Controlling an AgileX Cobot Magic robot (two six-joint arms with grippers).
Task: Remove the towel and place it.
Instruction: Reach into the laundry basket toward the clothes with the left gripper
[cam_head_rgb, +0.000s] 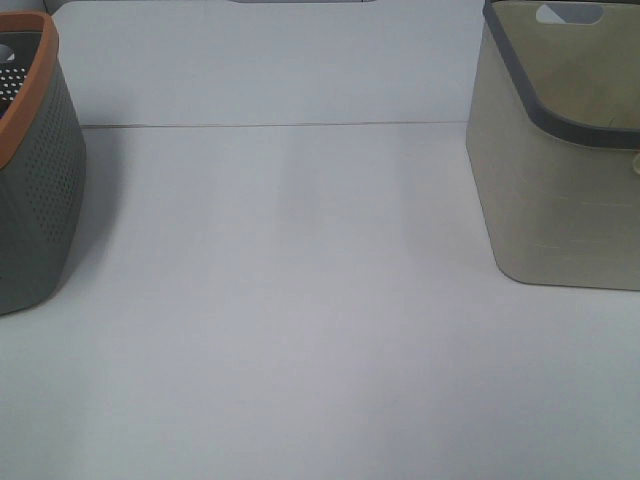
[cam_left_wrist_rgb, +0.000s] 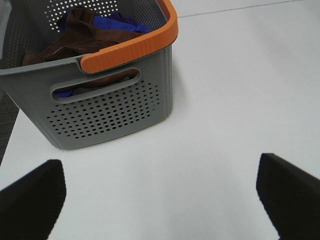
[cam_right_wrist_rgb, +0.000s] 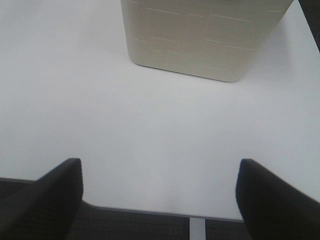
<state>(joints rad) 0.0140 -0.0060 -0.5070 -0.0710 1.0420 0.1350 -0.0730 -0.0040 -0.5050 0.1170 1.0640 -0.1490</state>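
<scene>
Towel (cam_left_wrist_rgb: 87, 36) removal has not begun, judging by how things lie: nothing is lifted and nothing is placed. Nearest, the left tool (cam_left_wrist_rgb: 160, 200) hangs over bare surface (cam_left_wrist_rgb: 225, 100), its fingers spread fully wide with nothing between them. The right tool (cam_right_wrist_rgb: 160, 200) is likewise wide open and empty, over the surface's near edge. Beyond the left tool stands the grey basket (cam_left_wrist_rgb: 110, 110) with an orange rim. The towel lies crumpled inside it, tangled with a blue cloth (cam_left_wrist_rgb: 117, 22). Beyond the right tool stands the beige bin (cam_right_wrist_rgb: 200, 35), probably where the towel is to go. Everything is left to do: reach in, grip, lift out, carry, set down. Only the left wrist view shows the towel. The high view cuts the basket off at its edge and shows neither tool, though it alone looks into the bin, and the part it shows holds nothing.
</scene>
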